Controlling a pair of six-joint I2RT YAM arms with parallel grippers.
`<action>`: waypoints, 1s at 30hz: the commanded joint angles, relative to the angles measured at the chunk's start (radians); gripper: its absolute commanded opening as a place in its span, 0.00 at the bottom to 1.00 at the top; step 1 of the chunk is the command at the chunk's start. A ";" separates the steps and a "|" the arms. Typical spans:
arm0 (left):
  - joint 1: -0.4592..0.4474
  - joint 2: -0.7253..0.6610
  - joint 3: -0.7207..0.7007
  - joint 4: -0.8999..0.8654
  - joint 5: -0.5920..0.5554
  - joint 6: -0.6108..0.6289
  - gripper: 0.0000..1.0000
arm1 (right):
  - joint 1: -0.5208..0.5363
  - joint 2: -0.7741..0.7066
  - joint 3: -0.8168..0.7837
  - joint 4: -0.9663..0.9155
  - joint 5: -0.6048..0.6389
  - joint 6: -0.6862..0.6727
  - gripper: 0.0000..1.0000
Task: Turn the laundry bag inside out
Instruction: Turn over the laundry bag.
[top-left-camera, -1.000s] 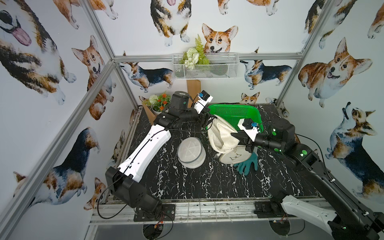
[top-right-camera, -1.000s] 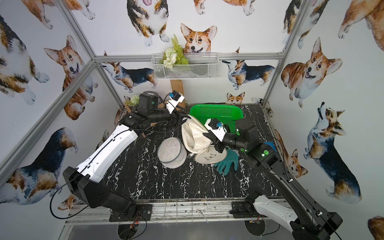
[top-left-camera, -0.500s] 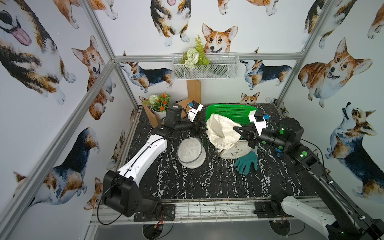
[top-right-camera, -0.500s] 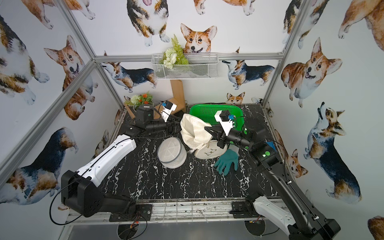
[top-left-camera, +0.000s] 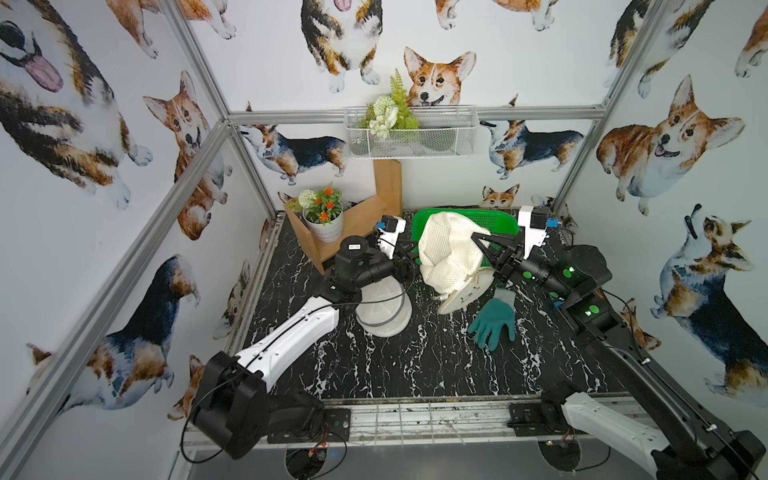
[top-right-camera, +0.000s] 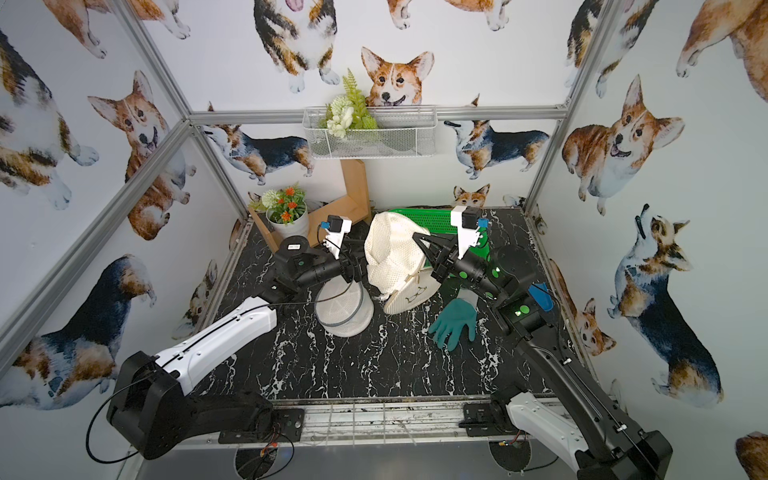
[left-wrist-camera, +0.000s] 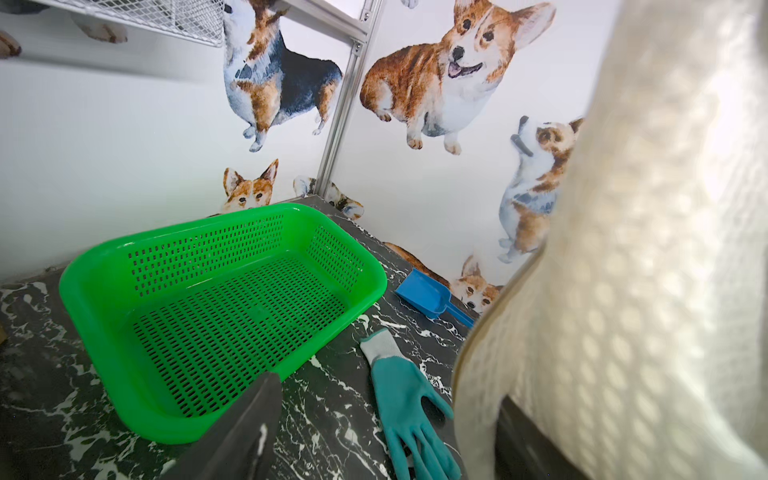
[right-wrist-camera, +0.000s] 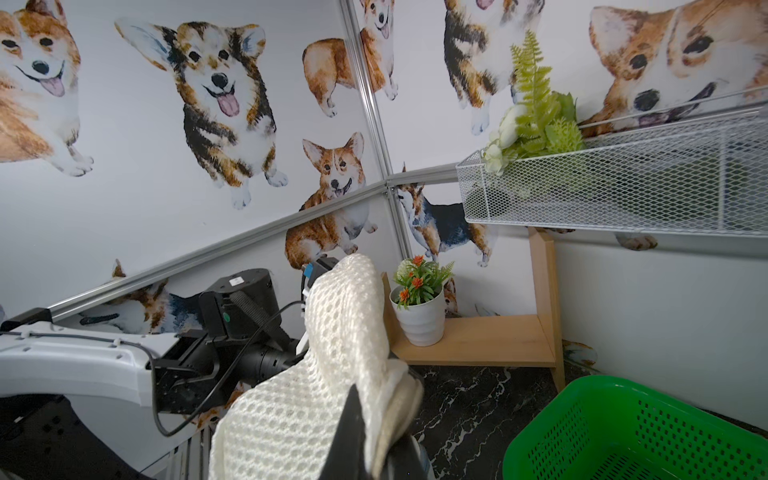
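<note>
Starting at the front of the black marble table: a teal glove lies flat towards the right side, and over on the left a round white mesh hamper sits partly under the left arm. Just past the glove there's the laundry bag's round cream end panel with a little spectacles drawing on it. And here's the one that matters: the laundry bag, cream mesh, is up off the table in the middle rear, hanging bunched between the two arms, its lower end being that same panel. The right gripper has it, fingers pressed together on a fold of mesh high on the bag, and the right wrist view shows the cloth pinched right between them. The left gripper sits just beside the bag's other flank with its fingers spread wide. The left wrist view shows one finger out in the clear and the mesh draped against the other, nothing clamped between them. Behind the bag, the green basket stands by the back wall, with a blue scoop beside it near the right wall. In the far left corner, a potted plant rests on a wooden stand. Up above hangs a white wire shelf holding greenery.
</note>
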 joint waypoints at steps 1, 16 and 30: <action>-0.030 -0.019 -0.039 0.152 -0.119 -0.026 0.76 | -0.002 -0.005 -0.008 0.163 0.087 0.062 0.00; -0.155 -0.068 -0.085 0.139 -0.296 0.133 0.78 | -0.003 -0.054 -0.088 0.165 0.254 0.132 0.00; -0.284 -0.162 -0.174 0.223 -0.642 0.401 0.77 | -0.009 -0.062 -0.078 0.089 0.273 0.088 0.00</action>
